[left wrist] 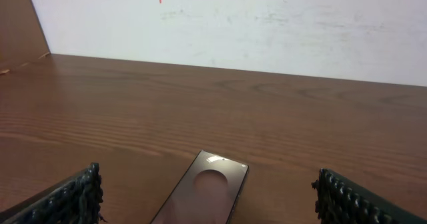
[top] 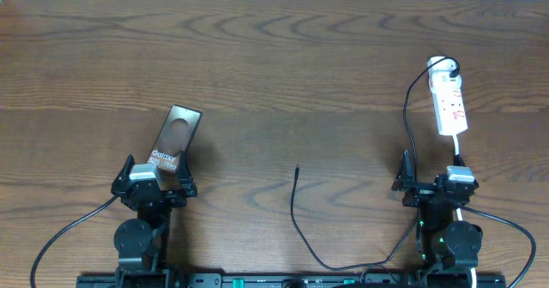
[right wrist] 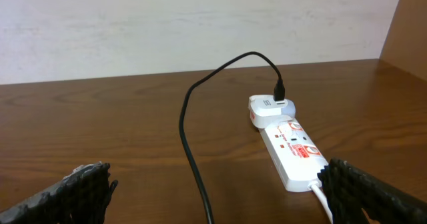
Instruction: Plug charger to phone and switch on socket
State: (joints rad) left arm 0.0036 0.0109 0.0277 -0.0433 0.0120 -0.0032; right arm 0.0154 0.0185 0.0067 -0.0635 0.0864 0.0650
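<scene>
The phone [top: 174, 140] lies flat at the left of the table, a dark glossy slab with white lettering and a round brownish mark. In the left wrist view it lies [left wrist: 203, 196] between the open fingers of my left gripper [left wrist: 208, 201], untouched. My left gripper [top: 154, 183] sits just short of the phone's near end. The charger cable [top: 296, 211] runs from the socket [top: 449, 101] down round the front edge; its plug tip [top: 297, 169] lies loose mid-table. My right gripper [top: 433, 188] is open and empty, just short of the socket [right wrist: 288, 147], with the cable [right wrist: 193, 151] between its fingers.
A white adapter [right wrist: 264, 109] is plugged into the socket's far end with the cable's black plug in it. A white cord [right wrist: 321, 196] leaves the socket's near end by my right finger. A pale wall [left wrist: 267, 24] stands behind the table's far edge.
</scene>
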